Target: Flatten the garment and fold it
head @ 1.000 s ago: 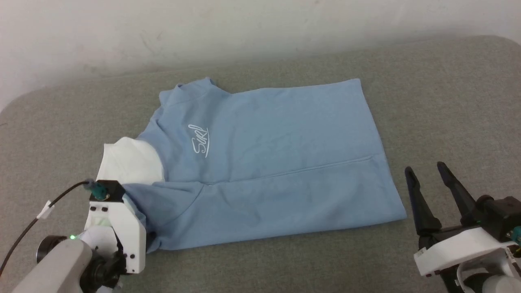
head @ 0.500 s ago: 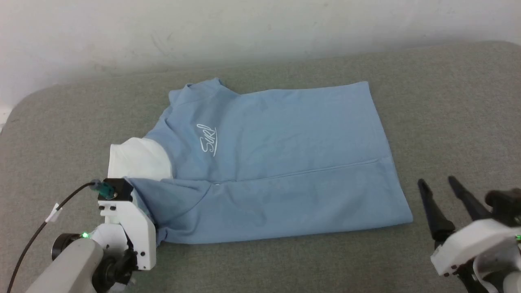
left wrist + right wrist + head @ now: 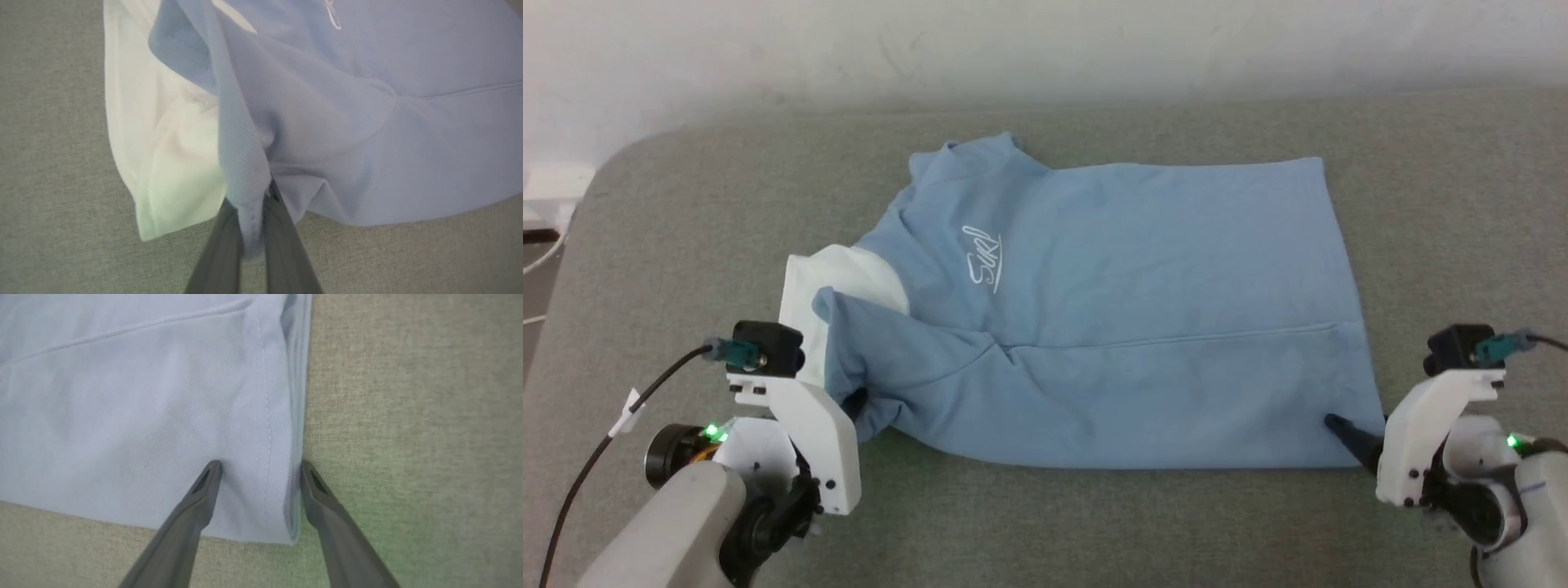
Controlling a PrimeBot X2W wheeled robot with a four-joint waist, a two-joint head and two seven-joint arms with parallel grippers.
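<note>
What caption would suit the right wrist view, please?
Open right gripper straddling the hemmed corner of the blue shirt on a grey surface.

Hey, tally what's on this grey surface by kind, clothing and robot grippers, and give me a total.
garment: 1
grippers: 2 (left gripper shut on the garment, right gripper open, straddling its corner)
total: 3

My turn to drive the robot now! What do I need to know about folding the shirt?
Left end effector: shut on a bunched blue fold of the shirt, beside its white sleeve.
Right end effector: open, straddling the near right hem corner.
The shirt: mostly flat on the grey cushion, lettering up.
Done: spread out.
Left: probably close the right one, then fold.
</note>
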